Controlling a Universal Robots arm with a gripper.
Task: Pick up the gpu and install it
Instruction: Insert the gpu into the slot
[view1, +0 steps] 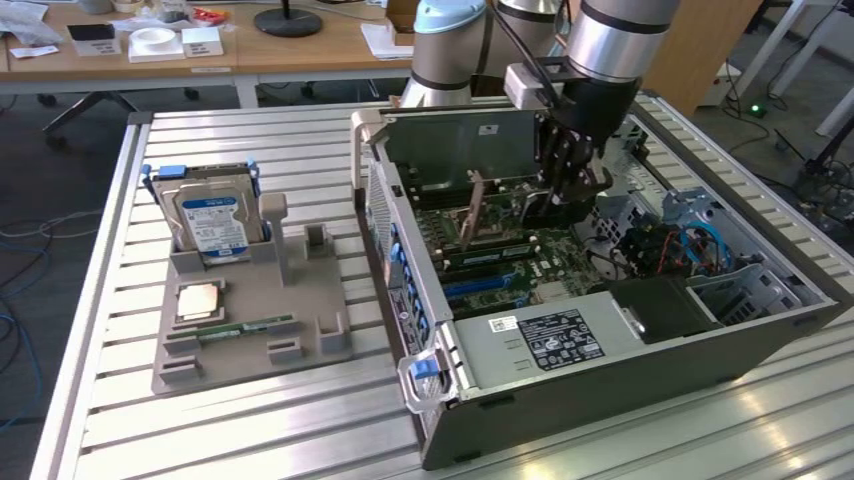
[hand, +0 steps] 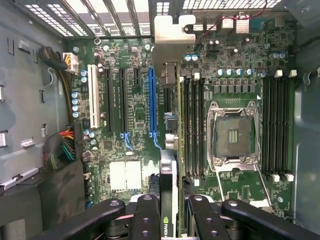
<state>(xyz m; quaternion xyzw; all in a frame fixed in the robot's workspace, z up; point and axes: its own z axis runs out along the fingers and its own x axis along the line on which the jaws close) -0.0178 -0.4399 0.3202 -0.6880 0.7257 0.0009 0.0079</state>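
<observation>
Wrist view: jaws closed on the gpu (hand: 170, 175), carried edge-on over the motherboard (hand: 235, 65) inside the computer case (view1: 641, 370), its bracket (hand: 172, 30) toward the vented wall (hand: 100, 15). Card hangs just beside the blue slot (hand: 150, 100), not yet seated. Judgement: square the card edge over its slot, keep it upright and press evenly; a tilted entry risks jamming the contacts.

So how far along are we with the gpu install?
Pick-up looks done: the jaws of the gripper are clamped on the gpu, edge-on inside the open case. In hand: it hangs over the motherboard, next to the blue slot. Left: seating it; it doesn't look pressed into any slot.
</observation>
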